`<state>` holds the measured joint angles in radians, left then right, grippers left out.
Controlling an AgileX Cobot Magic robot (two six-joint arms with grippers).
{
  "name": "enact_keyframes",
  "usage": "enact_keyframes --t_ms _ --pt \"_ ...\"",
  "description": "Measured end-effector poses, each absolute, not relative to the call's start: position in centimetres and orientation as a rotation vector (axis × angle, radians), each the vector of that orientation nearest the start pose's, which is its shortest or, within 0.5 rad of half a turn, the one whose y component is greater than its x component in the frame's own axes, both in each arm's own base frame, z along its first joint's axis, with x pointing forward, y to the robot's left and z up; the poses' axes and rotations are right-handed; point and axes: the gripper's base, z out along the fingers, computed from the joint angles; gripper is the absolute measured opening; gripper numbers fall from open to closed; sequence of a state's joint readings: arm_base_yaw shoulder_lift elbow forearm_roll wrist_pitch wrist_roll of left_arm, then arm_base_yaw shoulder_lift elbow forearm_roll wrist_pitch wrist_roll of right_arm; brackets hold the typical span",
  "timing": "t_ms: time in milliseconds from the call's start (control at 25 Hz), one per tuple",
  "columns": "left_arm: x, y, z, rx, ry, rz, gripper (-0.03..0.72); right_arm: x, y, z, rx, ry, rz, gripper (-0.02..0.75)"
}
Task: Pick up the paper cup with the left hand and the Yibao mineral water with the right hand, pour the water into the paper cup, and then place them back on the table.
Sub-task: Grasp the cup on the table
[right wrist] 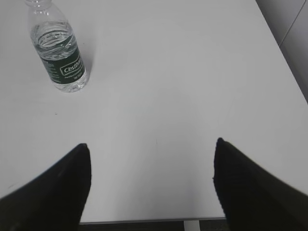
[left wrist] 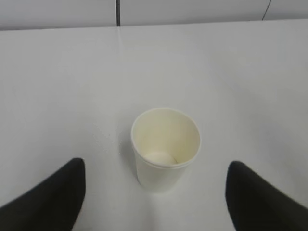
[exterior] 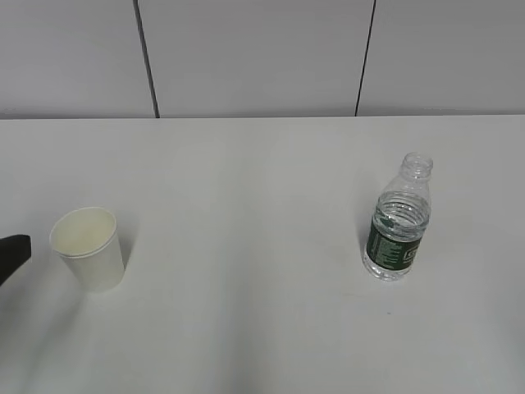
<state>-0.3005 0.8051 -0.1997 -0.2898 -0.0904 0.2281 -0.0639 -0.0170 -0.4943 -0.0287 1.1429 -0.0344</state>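
My left claw (left wrist: 154,202) was spread wide and pinched nothing; in the left wrist view its two dark fingers (left wrist: 45,199) filled the lower corners of the frame, with the paper cup (left wrist: 165,149) standing upright between and just beyond them, touching neither. The cup sat on the white tabletop (left wrist: 72,86), its cream inside showing no water that I could make out. In the exterior view the cup (exterior: 89,246) stood at the lower left, and only a dark tip of my left claw (exterior: 12,250) poked in from the left edge, near the cup but apart from it. My right claw (right wrist: 151,183) was likewise spread and bare, low in its own frame. The Yibao mineral water (right wrist: 58,53) stood uncapped at the upper left of that view, well apart from my fingers (right wrist: 250,185); in the exterior view the bottle (exterior: 398,222) stood upright at the right, far from the cup
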Motion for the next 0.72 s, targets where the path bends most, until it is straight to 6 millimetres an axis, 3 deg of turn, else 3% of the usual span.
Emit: enact_keyframes --t_ms 400,720 --pt "14.5 -5.4 18.0 0.319 2.12 -0.211 0.541 -1.1 -0.2 26.9 0.034 2.116 -0.093 0.585" --pt "16.5 -5.7 15.6 0.299 2.152 -0.133 0.541 -1.1 -0.2 26.9 0.034 2.116 -0.093 0.585"
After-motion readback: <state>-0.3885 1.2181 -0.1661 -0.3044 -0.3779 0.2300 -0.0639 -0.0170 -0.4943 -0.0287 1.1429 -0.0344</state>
